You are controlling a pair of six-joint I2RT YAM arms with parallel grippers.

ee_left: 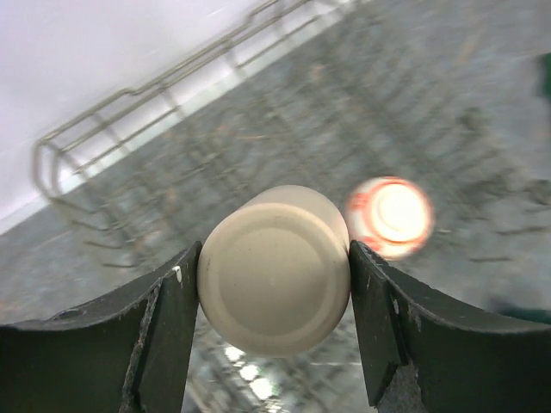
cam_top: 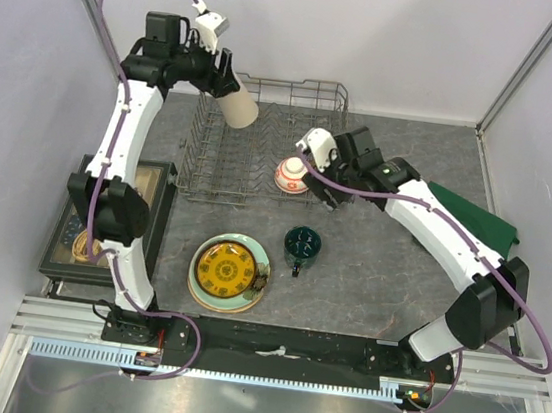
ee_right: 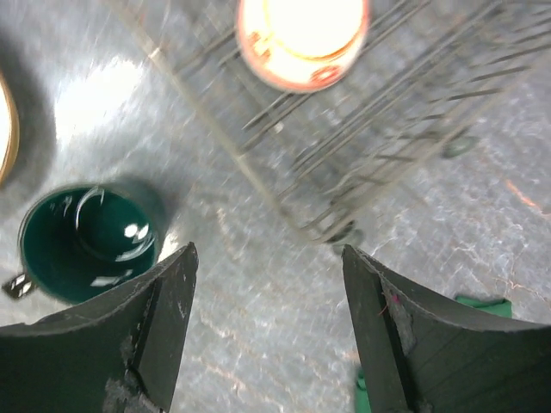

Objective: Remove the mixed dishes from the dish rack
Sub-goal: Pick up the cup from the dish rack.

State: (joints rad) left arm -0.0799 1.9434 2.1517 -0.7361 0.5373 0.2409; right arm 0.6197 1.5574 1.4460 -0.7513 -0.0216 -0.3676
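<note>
My left gripper [cam_top: 221, 72] is shut on the tall beige cup [cam_top: 239, 106] and holds it tilted in the air over the back left corner of the grey wire dish rack [cam_top: 223, 165]. In the left wrist view the cup's base [ee_left: 275, 268] sits squeezed between both fingers. The red-and-white patterned bowl [cam_top: 291, 175] stands in the rack's front right part. Just right of the bowl, my right gripper [cam_top: 333, 195] hovers open and empty [ee_right: 267, 331] above the table by the rack's corner. The dark green mug [cam_top: 303, 243] stands on the table. Beside it, the small yellow plate [cam_top: 227, 268] lies on the pale-green plate [cam_top: 261, 257].
A flat dark-framed tray [cam_top: 151, 213] lies left of the rack, partly hidden under the left arm. A dark green cloth [cam_top: 481, 222] lies at the right under the right arm. Pale walls close in the table on the left, back and right.
</note>
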